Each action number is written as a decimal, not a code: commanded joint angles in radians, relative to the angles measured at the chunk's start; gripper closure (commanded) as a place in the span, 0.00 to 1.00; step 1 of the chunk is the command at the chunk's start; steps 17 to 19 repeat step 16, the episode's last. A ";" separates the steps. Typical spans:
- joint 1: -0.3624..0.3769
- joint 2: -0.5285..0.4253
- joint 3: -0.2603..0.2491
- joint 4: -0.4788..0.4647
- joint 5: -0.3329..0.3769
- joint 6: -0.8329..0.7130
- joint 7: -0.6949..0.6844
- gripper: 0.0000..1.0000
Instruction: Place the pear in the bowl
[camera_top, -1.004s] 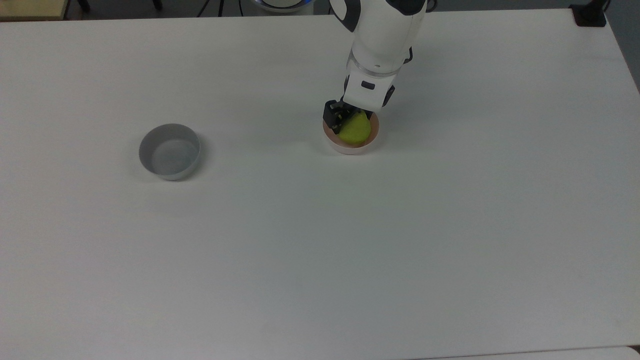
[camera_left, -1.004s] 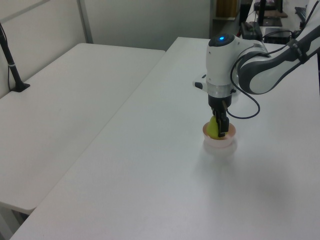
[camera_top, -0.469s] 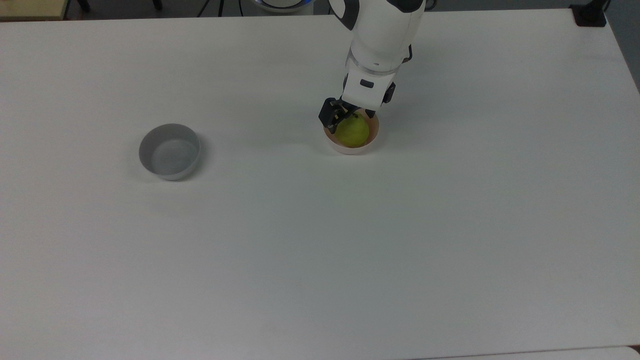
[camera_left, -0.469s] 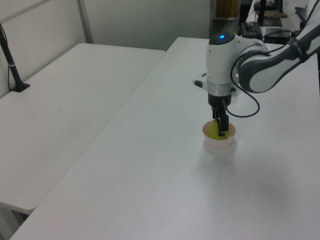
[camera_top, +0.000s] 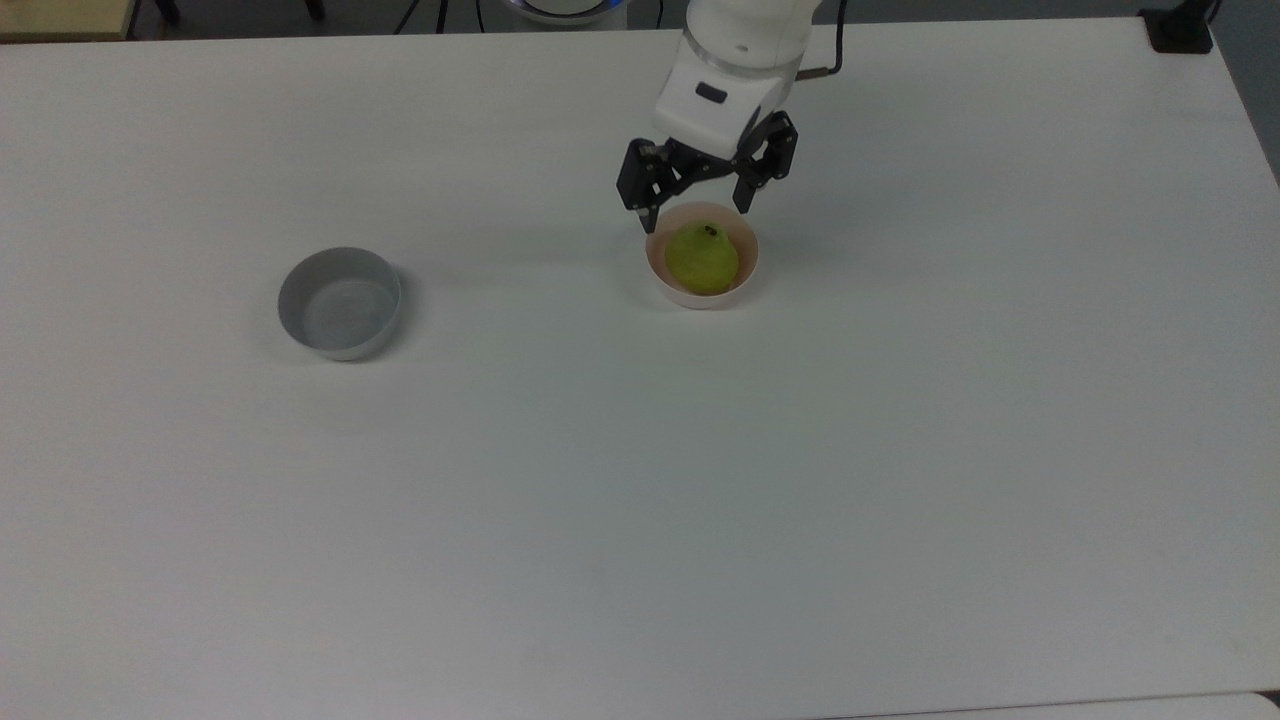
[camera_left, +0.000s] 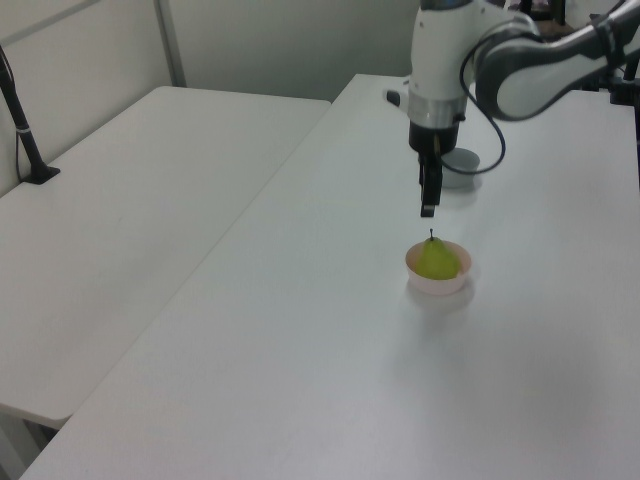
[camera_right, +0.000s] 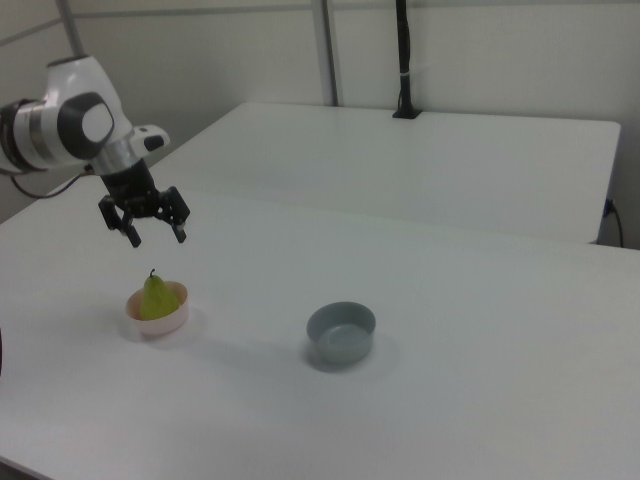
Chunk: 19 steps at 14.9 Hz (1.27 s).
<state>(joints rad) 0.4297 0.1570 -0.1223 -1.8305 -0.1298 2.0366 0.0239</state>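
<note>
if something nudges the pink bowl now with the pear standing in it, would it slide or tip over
Probably slide: the pink bowl looks low, wide and small on a smooth table. The pear stands stem-up above the rim, so it may topple against the wall. The open gripper hangs clear above.

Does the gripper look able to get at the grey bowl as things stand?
Probably yes. The gripper hangs open above the pear in the pink bowl; bare table lies between it and the grey bowl.

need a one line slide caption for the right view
Open gripper hovers above the pear standing upright in the pink bowl, with a grey bowl nearby on the white table.
</note>
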 joint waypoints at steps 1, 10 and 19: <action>-0.066 -0.014 -0.003 0.124 0.004 -0.131 0.059 0.00; -0.279 -0.037 -0.045 0.275 0.054 -0.413 -0.042 0.00; -0.284 -0.045 -0.123 0.310 0.192 -0.417 -0.039 0.00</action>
